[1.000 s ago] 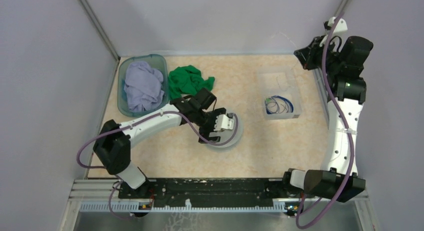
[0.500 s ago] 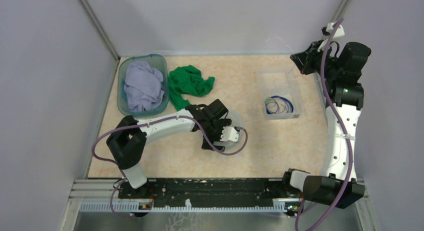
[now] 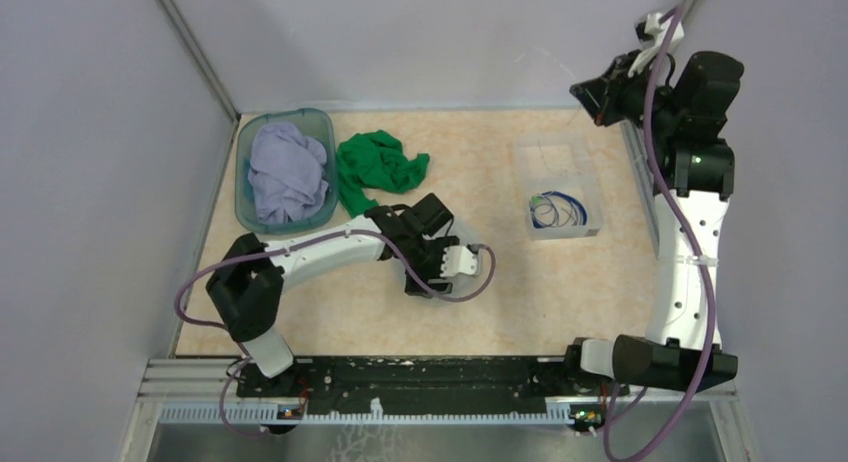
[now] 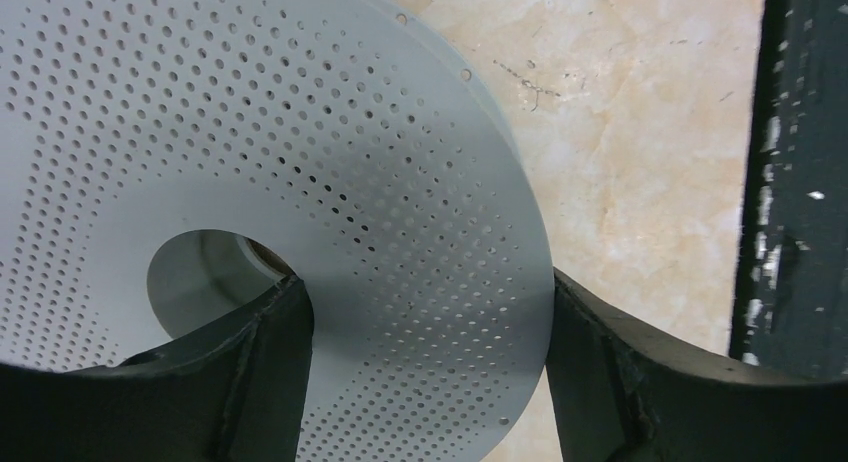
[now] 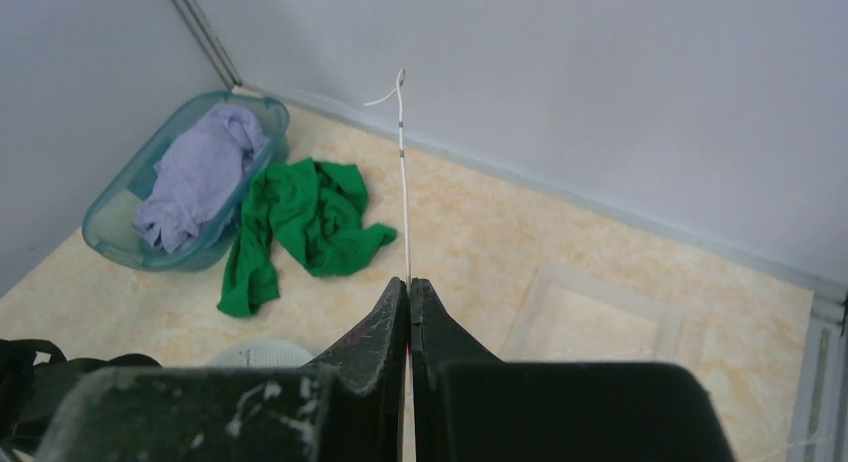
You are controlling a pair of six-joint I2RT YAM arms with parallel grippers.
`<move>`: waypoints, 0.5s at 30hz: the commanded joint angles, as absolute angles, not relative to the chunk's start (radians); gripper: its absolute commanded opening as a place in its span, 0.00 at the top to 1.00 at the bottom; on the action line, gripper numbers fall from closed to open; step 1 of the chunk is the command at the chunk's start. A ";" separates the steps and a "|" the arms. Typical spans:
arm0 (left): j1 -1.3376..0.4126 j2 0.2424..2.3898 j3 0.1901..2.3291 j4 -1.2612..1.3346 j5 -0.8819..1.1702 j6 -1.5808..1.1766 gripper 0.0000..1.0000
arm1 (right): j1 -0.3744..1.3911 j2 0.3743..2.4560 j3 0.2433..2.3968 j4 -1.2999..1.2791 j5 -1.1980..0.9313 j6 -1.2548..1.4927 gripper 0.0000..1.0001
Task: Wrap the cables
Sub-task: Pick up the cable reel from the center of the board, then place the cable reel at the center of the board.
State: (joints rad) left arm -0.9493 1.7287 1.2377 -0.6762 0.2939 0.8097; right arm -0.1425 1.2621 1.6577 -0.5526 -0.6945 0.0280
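The spool on the worktop is grasped at its perforated flange by the left claw. Farther off, the dark blue cable is seen coiled in the clear tray. Farthest, the whitish cable is pinched in the clenched right claw, held high. No winding is judged done yet.

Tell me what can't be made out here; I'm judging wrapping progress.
Left wrist: whether the left gripper presses the spool or only straddles it; too close.
Whitish cable: clear in the right wrist view above the right gripper; too thin to trace from above.
Blue cable in the clear tray, top view: loops too small to count.
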 commanded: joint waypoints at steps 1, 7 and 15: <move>-0.886 1.605 1.316 -0.698 0.420 0.736 0.75 | -0.128 1.301 1.894 -0.568 -0.685 0.048 1.00; -0.731 1.525 1.382 -0.606 0.654 0.569 0.91 | -0.078 1.402 2.182 -0.567 -0.679 0.152 1.00; -0.577 1.475 1.309 -0.241 0.940 -0.016 1.00 | 0.082 1.418 2.101 -0.581 -0.602 0.084 1.00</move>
State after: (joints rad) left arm -0.6155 1.5173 1.3613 -0.5240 0.7105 0.3634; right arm 0.0265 1.4090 2.1902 -0.5777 -0.6518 0.1116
